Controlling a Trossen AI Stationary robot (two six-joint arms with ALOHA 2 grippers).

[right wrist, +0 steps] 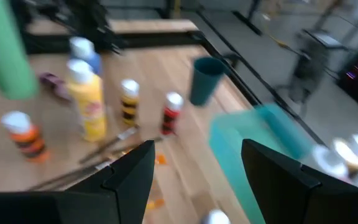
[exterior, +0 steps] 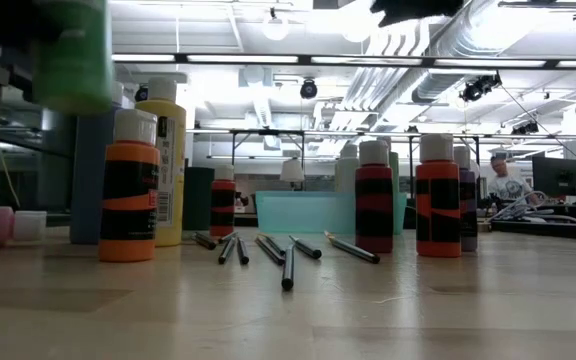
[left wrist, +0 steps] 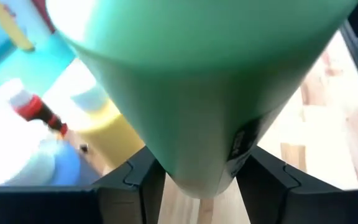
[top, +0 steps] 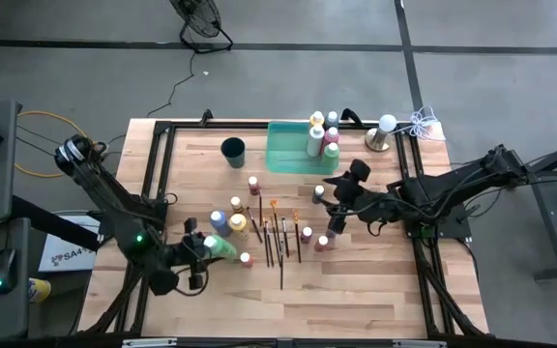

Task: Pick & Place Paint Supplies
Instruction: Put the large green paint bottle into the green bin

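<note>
**Green bottle up in my left claw**

My left claw (top: 204, 253) is squeezed around a green paint bottle (top: 222, 247). I see the two dark fingers (left wrist: 129, 186) pressing on both sides of it. In the low view the green bottle (exterior: 73, 55) hangs in the air, off the bench (top: 356, 290). It is over the near left part of the bench, beside the other bottles.

My right claw (top: 335, 220) has its fingers (right wrist: 132, 180) spread apart, and I see nothing between them. It hangs over the bench, just right of the middle.

Many small paint bottles stand in the middle. There is a yellow bottle (top: 238, 224), an orange bottle (exterior: 129, 190), a blue bottle (top: 219, 220) and two red bottles (exterior: 373, 200). Thin brushes (top: 280, 242) lie flat on the wood between the bottles.

A green tray (top: 293, 147) sits at the far side of the bench. A few bottles (top: 315, 140) stand at its right end, but I cannot tell if they are all inside. A dark cup (top: 233, 152) stands just left of the tray.
</note>
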